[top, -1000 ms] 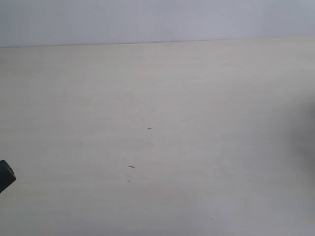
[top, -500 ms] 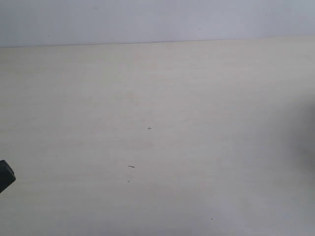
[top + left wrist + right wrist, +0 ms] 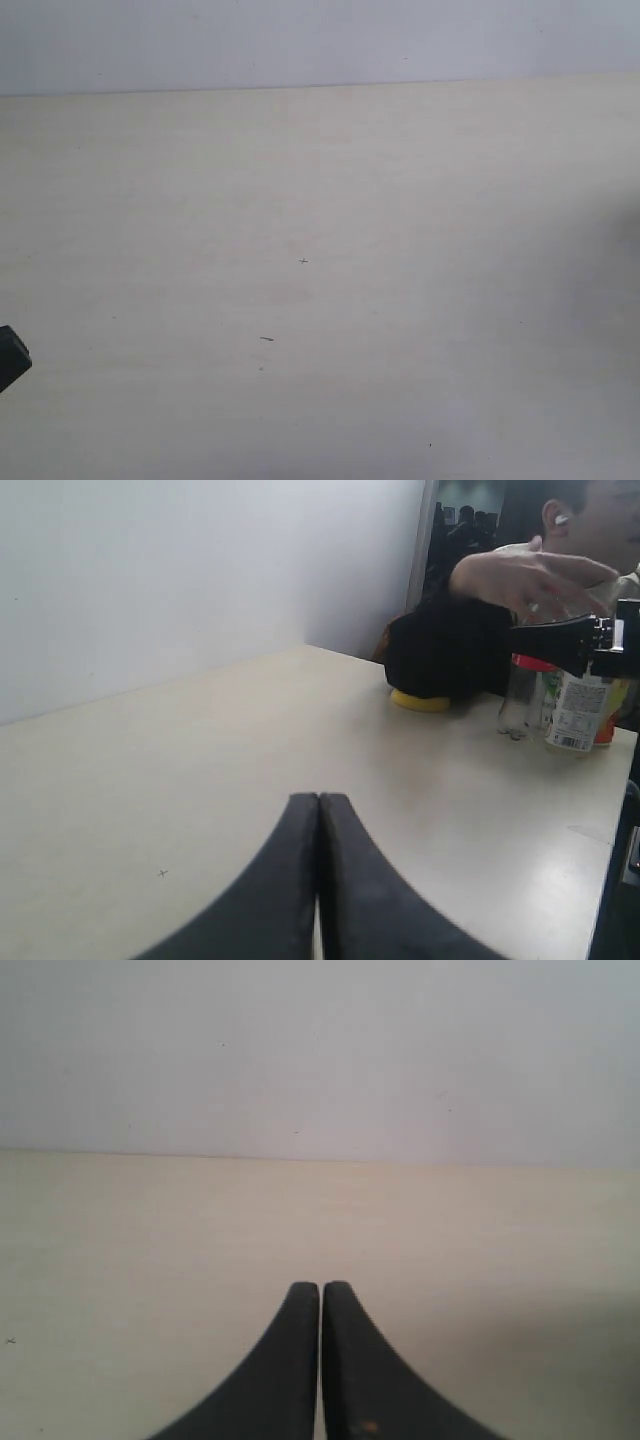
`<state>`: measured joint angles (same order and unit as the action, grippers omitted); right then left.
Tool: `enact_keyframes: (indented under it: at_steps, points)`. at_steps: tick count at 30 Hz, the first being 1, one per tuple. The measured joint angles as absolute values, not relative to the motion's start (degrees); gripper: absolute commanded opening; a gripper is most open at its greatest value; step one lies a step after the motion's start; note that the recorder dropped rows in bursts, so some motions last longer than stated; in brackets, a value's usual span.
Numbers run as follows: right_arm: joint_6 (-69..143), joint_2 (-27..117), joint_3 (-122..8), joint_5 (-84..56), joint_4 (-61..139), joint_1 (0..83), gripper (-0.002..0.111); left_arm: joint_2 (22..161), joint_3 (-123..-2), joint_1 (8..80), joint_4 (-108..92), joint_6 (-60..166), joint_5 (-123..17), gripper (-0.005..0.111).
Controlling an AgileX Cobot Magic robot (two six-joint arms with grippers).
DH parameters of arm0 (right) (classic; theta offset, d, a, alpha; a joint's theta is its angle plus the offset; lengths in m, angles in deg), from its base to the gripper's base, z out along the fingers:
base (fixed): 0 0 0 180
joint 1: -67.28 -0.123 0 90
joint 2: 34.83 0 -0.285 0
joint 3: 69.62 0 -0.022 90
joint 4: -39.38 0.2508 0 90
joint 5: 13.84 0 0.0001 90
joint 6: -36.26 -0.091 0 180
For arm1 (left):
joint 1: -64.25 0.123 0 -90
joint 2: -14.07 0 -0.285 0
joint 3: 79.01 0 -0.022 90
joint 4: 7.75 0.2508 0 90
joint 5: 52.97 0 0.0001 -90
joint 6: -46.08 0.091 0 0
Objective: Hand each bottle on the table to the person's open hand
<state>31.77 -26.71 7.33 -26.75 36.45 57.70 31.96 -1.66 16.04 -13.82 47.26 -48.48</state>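
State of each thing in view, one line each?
Left gripper, shut, empty.
Right gripper, shut, empty.
Clear bottle, upright on table.
White-label bottle, upright on table.
Yellow bottle, mostly hidden by sleeve.
Hand, above the bottles.

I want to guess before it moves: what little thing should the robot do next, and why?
Probably open the left hand. It is shut and empty, and the bottles stand across the table beside the person's arm. A shut hand cannot take one.
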Motion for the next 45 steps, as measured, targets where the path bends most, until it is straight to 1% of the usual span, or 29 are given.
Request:
enact_keyframes:
  at_steps: [9,45]
  points:
    - [34.2,-26.71,7.33,-27.49,39.38,58.7,0.002,31.96,-1.66,16.04,-13.82,47.26,-48.48,0.0]
    - [34.3,-26.71,7.33,-27.62,39.38,58.74,0.002,31.96,-1.66,16.04,-13.82,47.26,-48.48,0.0]
